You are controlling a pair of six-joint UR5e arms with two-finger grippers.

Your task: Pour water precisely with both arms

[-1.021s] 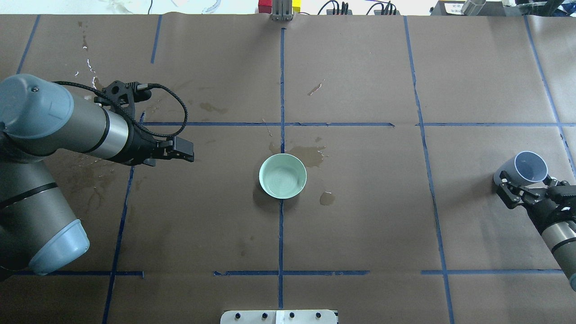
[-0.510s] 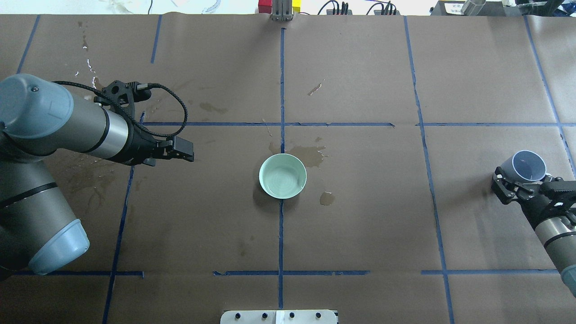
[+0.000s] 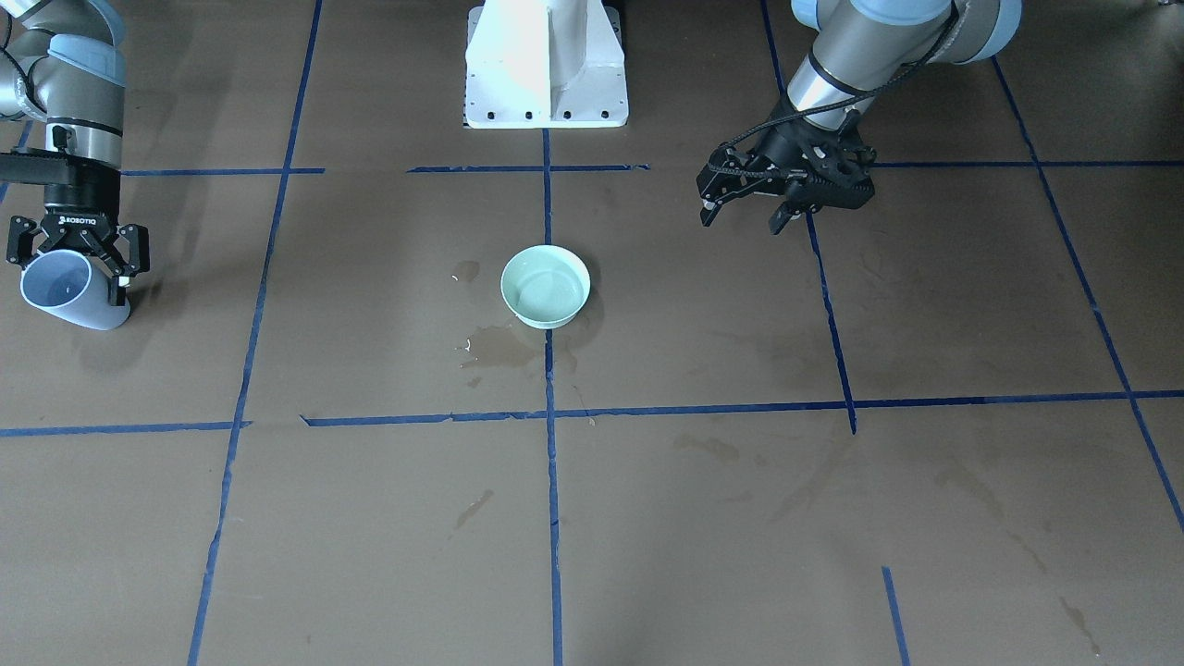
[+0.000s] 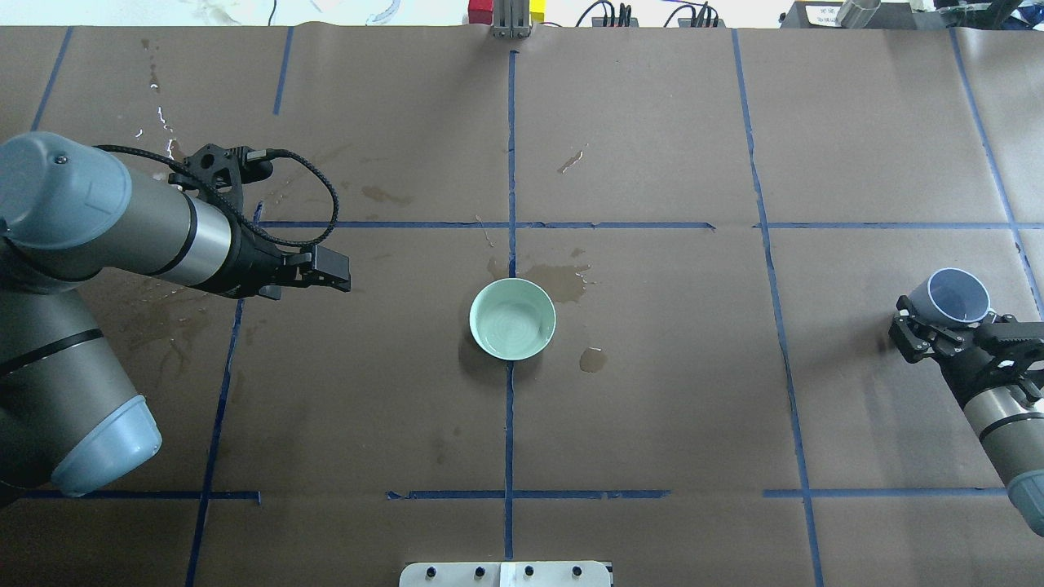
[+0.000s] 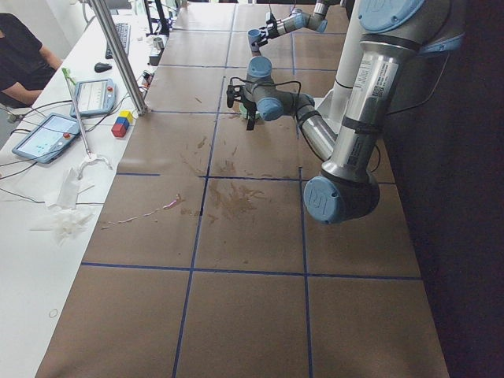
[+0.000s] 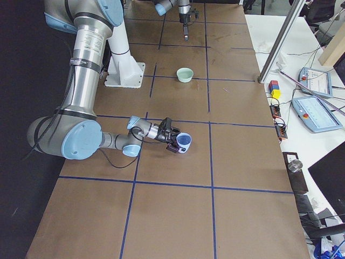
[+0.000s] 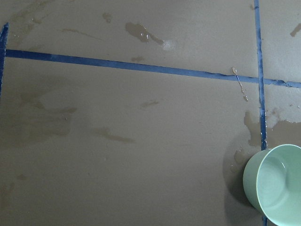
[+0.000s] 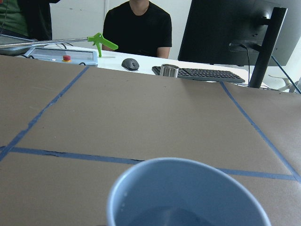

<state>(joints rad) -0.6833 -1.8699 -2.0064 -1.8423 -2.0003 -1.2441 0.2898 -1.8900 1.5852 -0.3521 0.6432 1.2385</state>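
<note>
Brown paper gridded with blue tape [image 4: 511,147] covers the tabletop [image 4: 652,391]; a glossy round mint bowl [image 4: 473,314] stands empty at centre. My right hand [image 3: 72,277] is open around an upright grey-blue cup [image 3: 69,301]; my left hand [image 3: 740,222] hangs spread.

Overhead exterior looks forward-down over the tabletop [image 4: 652,408]; front-facing looks opposite, steeply. Both share the green bowl [image 4: 512,319]. Side views look lengthwise from opposite ends; wrist cameras close.

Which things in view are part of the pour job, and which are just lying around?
Job: blue cup, between the right gripper's open fingers; empty green bowl; left gripper, open and empty.
Lying about: coloured blocks, crumpled tissue, keyboard, mouse, spill stains.
</note>
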